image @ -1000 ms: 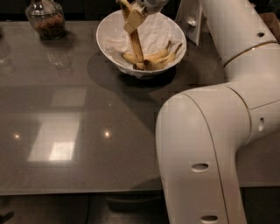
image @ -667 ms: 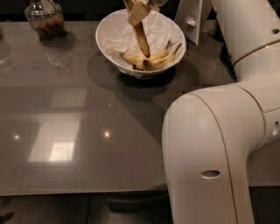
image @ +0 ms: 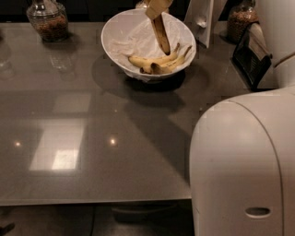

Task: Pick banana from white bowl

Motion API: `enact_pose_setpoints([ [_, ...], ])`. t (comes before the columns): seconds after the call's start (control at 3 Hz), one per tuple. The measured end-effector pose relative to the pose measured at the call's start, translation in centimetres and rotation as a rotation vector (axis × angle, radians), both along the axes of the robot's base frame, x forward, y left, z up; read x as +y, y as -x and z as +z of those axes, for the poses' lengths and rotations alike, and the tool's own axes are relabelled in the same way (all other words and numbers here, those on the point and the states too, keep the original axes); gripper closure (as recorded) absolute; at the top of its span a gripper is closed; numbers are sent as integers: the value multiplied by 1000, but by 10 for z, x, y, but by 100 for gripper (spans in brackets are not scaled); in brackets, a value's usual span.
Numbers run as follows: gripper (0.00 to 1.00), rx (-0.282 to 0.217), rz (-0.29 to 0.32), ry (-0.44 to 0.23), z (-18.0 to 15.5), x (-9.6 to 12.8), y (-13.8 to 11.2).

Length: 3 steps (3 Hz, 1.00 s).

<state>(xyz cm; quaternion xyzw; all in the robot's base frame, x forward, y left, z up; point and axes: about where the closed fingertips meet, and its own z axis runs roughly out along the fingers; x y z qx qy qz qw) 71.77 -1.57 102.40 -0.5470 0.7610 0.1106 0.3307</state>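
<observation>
The white bowl (image: 120,28) stands at the back of the grey table, lined with crinkled white paper. My gripper (image: 156,7) is at the top edge above the bowl, shut on the upper end of the banana (image: 161,34). The banana is long, straight and brown-bruised, and it hangs almost upright with its dark tip just above the two shorter curved bananas (image: 159,63) that lie in the bowl. Most of the gripper is cut off by the top of the view.
A glass jar (image: 47,20) with dark contents stands at the back left, another jar (image: 241,20) at the back right. A white stand (image: 201,20) is behind the bowl. A black object (image: 251,53) lies at the right. My white arm (image: 244,166) fills the lower right.
The banana has risen with the gripper; its lower tip now hangs free above the other bananas. The view has not shifted, and the bowl sits where it was.
</observation>
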Motion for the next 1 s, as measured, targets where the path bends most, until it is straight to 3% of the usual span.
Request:
enact_pose_setpoints([
  [0.33, 100, 33, -25, -8, -2, -20, 23],
  [1.0, 100, 81, -46, -173, -23, -41, 86],
])
